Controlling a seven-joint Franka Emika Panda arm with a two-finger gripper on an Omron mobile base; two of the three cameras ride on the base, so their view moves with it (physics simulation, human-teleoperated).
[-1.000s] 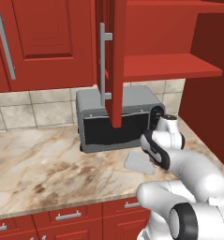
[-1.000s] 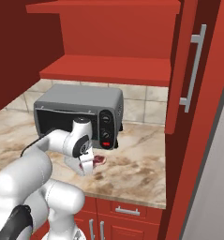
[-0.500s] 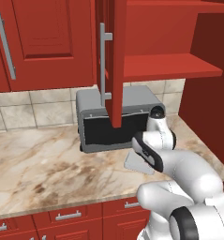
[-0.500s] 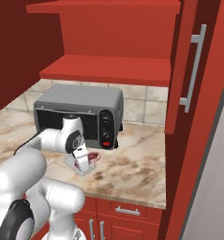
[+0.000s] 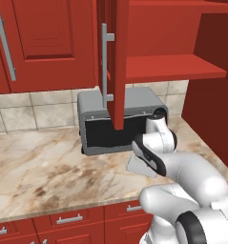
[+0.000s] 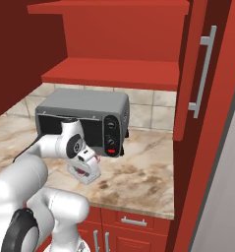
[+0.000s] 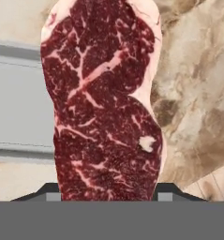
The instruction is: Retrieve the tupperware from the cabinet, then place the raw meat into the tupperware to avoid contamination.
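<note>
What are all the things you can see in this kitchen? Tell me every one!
raw meat: one, dark red with white marbling, held between the gripper's fingertips just above the tupperware.
tupperware: one, translucent whitish-grey, on the counter in front of the toaster oven.
toaster oven: one, grey with a dark door, on the counter against the tiled wall.
cabinet: one, red, on the wall above the toaster oven, doors open, plain shelf inside.
counter: one, beige marble.
drawers: several, red with short silver handles, under the counter.
gripper: one, on the white arm, shut on the meat.
</note>
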